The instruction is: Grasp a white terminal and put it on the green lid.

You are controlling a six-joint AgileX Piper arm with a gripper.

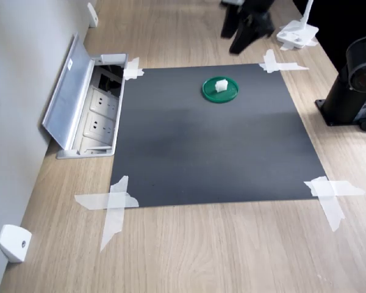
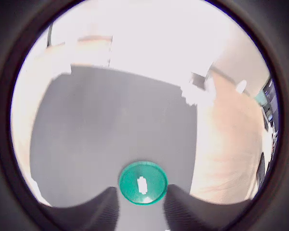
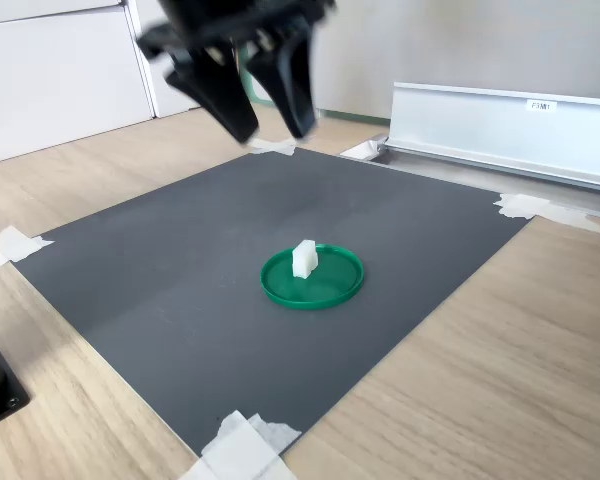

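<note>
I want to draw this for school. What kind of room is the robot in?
Probably an office or lab desk set up for robot practice. A black mat is taped to a wooden table, a power socket box sits open in it, and the gripper hangs above a green lid.

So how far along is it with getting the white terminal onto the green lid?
It looks done: the white terminal stands on the green lid, near its middle, in both exterior views. Nothing is in hand; the end effector is open, empty and raised above the black mat. Nothing seems left except perhaps retracting the arm.
</note>
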